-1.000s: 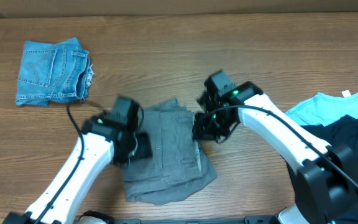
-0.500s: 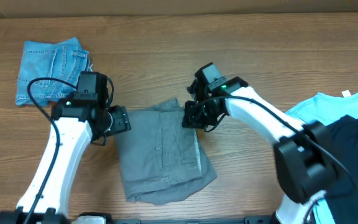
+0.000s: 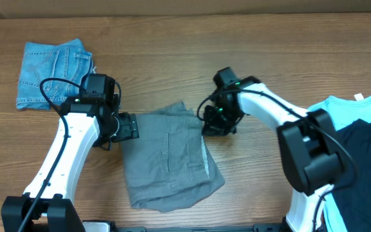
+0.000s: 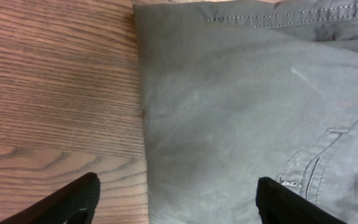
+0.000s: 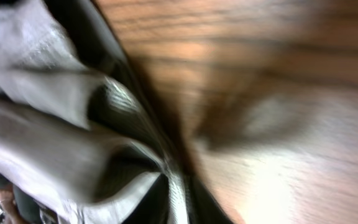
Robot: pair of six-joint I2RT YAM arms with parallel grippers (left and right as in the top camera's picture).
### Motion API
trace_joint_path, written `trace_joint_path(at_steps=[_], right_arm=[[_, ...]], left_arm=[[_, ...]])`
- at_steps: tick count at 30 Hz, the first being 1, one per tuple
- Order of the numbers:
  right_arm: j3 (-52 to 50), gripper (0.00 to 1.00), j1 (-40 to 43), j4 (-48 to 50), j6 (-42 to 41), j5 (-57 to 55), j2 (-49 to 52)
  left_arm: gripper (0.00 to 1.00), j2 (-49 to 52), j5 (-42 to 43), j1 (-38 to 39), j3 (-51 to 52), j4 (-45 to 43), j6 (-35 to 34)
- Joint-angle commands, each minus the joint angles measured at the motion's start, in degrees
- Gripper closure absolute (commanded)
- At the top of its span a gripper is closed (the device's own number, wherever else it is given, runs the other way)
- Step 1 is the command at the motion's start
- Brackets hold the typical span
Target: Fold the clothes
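Though overhead hides it, shorts [image 5: 36,99] seemingly pinched, wrist-side

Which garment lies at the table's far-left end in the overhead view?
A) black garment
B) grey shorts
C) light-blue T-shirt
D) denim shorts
D: the denim shorts lie folded at the top left, while the grey shorts are in the middle and the T-shirt and black garment are at the right edge.
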State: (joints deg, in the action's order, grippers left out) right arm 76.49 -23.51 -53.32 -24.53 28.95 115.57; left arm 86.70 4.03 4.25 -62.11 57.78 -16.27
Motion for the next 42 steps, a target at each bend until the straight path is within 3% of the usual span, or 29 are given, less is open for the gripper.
trace_joint_path(at_steps=[1,4,8,13,16,20,25,27,31,34,37,42], right_arm=[[2.29,0.77,0.33,-4.98,10.69,0.44,-10.05],[2.27,0.67,-1.11,-11.47,14.97,0.5,-14.1],[1.51,0.67,-3.61,-18.16,17.31,0.52,-14.45],[-5.18,0.67,-8.44,-15.47,16.72,5.75,-14.36],[-9.57,0.44,-11.17,-13.05,11.06,4.61,-13.6],[-14.51,0.23,-12.0,-9.88,6.01,-3.04,-13.27],[-18.08,0.16,-11.89,-4.79,8.26,-2.45,-13.27],[-18.95,0.19,-11.89,-3.13,10.21,-0.79,-13.27],[-19.28,0.42,-11.89,-2.23,16.22,2.71,-13.27],[-19.28,0.7,-11.78,-2.38,15.98,1.84,-13.27],[-19.28,0.91,-10.69,-2.91,13.92,-5.97,-13.27],[-18.69,0.96,-4.48,-2.54,4.98,-22.01,-13.27]], left_arm=[[0.16,0.28,0.48,-0.11,0.59,0.48,1.09],[0.14,0.28,0.48,-0.11,0.59,0.46,1.09],[0.13,0.28,0.48,-0.11,0.59,0.09,1.07],[0.13,0.28,0.5,-0.11,0.59,0.09,1.07],[0.13,0.28,0.5,-0.11,0.59,0.35,1.07],[0.13,0.28,0.48,-0.11,0.59,0.76,1.07],[0.12,0.28,0.48,-0.11,0.59,0.48,1.07],[0.12,0.28,0.48,-0.11,0.61,0.46,1.07],[0.12,0.28,0.48,-0.11,0.59,0.52,1.07],[0.13,0.28,0.48,-0.11,0.61,0.59,1.07],[0.13,0.28,0.48,-0.11,0.59,0.7,1.07],[0.13,0.28,0.48,-0.11,0.59,0.7,1.07]])
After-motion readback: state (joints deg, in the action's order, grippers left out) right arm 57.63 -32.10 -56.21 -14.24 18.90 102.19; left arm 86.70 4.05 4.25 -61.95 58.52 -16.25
